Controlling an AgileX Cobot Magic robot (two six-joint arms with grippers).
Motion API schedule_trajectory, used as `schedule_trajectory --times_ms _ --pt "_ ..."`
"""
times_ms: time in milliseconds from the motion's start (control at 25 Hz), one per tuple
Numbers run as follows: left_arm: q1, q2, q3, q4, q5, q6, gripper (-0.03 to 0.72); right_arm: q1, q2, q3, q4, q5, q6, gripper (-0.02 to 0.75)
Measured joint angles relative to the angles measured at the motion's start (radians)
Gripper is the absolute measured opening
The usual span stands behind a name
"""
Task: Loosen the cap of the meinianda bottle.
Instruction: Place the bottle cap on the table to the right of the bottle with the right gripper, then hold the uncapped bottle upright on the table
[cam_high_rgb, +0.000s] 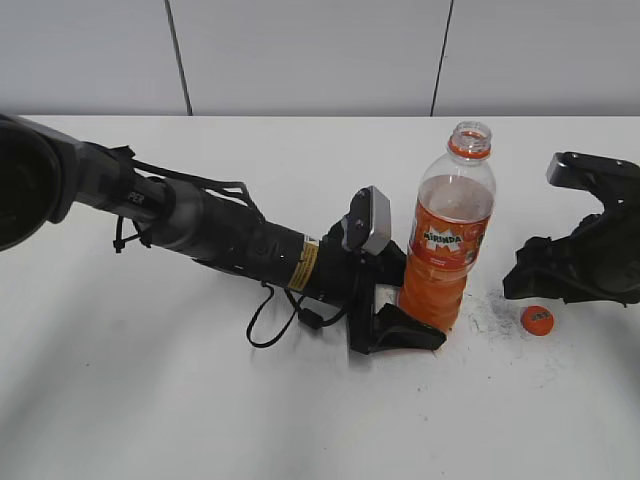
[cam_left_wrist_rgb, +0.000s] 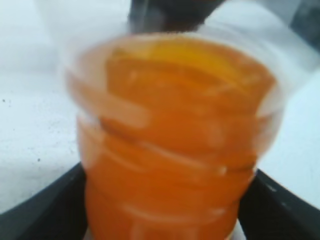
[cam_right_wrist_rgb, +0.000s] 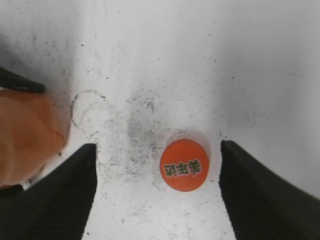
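The meinianda bottle (cam_high_rgb: 446, 240) stands upright on the white table with its neck open and only the orange neck ring on top. My left gripper (cam_high_rgb: 420, 318) is open around the bottle's lower body, which fills the left wrist view (cam_left_wrist_rgb: 170, 150) between the two black fingers. The orange cap (cam_high_rgb: 537, 320) lies flat on the table to the right of the bottle. In the right wrist view the cap (cam_right_wrist_rgb: 184, 165) lies between the open fingers of my right gripper (cam_right_wrist_rgb: 157, 165), nearer the right finger. The right gripper (cam_high_rgb: 560, 285) is empty and sits just above and behind the cap.
The white table (cam_high_rgb: 300, 420) is smudged with dark specks around the bottle base and cap (cam_right_wrist_rgb: 135, 125). A grey panelled wall runs along the table's far edge. The left arm stretches across the table's left half.
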Motion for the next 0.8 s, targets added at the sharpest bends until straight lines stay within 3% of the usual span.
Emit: schedule_trajectory --times_ms 200,480,800 --pt "0.031 -0.001 0.000 0.047 -0.003 -0.070 0.675 0.000 -0.055 0.000 0.000 0.012 -0.001 0.565" --pt "0.078 -0.058 0.008 0.226 0.026 -0.190 0.675 0.000 -0.066 0.000 0.000 0.013 -0.003 0.566" --pt "0.132 -0.158 0.073 0.308 0.165 -0.232 0.675 0.000 -0.104 0.000 0.000 0.018 -0.004 0.566"
